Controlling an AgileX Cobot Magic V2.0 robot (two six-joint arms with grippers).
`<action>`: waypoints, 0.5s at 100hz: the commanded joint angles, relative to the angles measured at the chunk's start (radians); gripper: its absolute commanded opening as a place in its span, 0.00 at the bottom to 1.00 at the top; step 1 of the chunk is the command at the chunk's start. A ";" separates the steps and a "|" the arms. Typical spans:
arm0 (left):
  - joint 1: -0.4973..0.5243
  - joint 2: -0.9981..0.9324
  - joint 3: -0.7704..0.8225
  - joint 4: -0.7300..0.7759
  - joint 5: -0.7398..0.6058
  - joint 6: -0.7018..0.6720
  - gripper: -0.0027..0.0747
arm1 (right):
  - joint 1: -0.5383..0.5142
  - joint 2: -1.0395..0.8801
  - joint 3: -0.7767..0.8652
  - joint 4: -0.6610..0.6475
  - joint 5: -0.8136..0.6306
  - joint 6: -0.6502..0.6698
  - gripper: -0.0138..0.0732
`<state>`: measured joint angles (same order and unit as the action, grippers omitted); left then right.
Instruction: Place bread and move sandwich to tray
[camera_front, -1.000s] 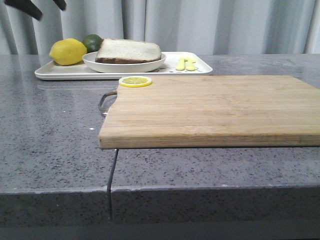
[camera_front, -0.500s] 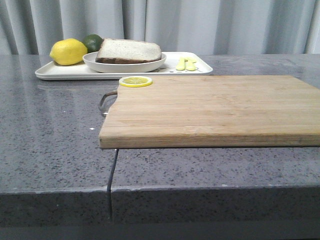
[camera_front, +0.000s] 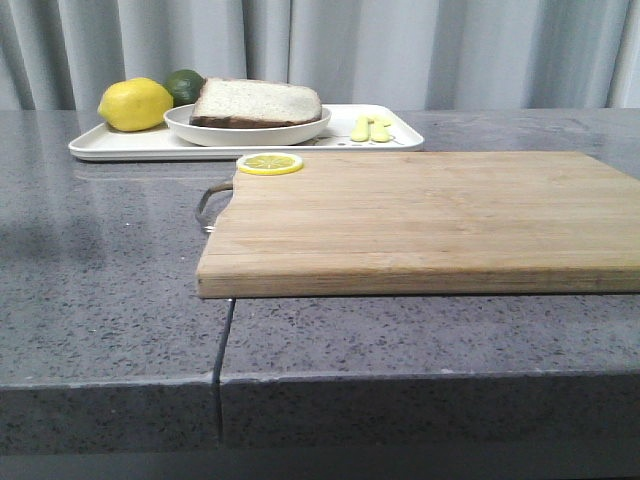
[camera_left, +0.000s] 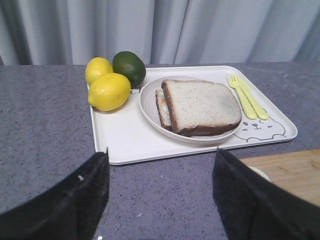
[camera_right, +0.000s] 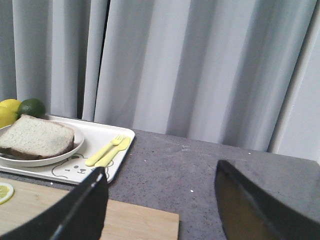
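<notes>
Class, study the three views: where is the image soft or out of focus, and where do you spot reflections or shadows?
Front view: the cutting board looks sharp, and the tray mirrors faintly in the glossy countertop. Left wrist view: the sandwich is clear, while the left end effector fingers are dark blurs. Right wrist view: even, soft light; the right end effector fingers are blurred.

Bystanders on the grey speckled worktop (camera_front: 100, 280)

Wooden cutting board (camera_front: 420, 215) lying flat up front, metal handle loop (camera_front: 210, 205) at its left end, its front edge set back from the worktop edge. Lemon slice (camera_front: 270, 163) resting on the board's far left corner. Farther back: two whole lemons (camera_left: 109, 91) side by side, a dark green lime (camera_left: 129, 67) touching them. Pale yellow fork and knife (camera_left: 247, 96) lying parallel, close together. Grey pleated curtain (camera_front: 400, 50) behind everything.
</notes>
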<state>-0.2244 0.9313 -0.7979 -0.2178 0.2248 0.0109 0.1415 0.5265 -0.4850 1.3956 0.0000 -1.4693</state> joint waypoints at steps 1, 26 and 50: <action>-0.010 -0.115 0.081 -0.013 -0.148 -0.002 0.58 | 0.002 -0.055 0.003 0.007 -0.020 -0.009 0.69; -0.010 -0.392 0.325 -0.016 -0.182 -0.002 0.58 | 0.002 -0.235 0.110 0.007 -0.030 -0.009 0.69; -0.010 -0.539 0.436 -0.018 -0.182 -0.002 0.58 | 0.002 -0.272 0.194 0.007 -0.048 -0.009 0.69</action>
<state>-0.2244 0.4130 -0.3545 -0.2240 0.1310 0.0109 0.1415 0.2490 -0.2782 1.3963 -0.0247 -1.4693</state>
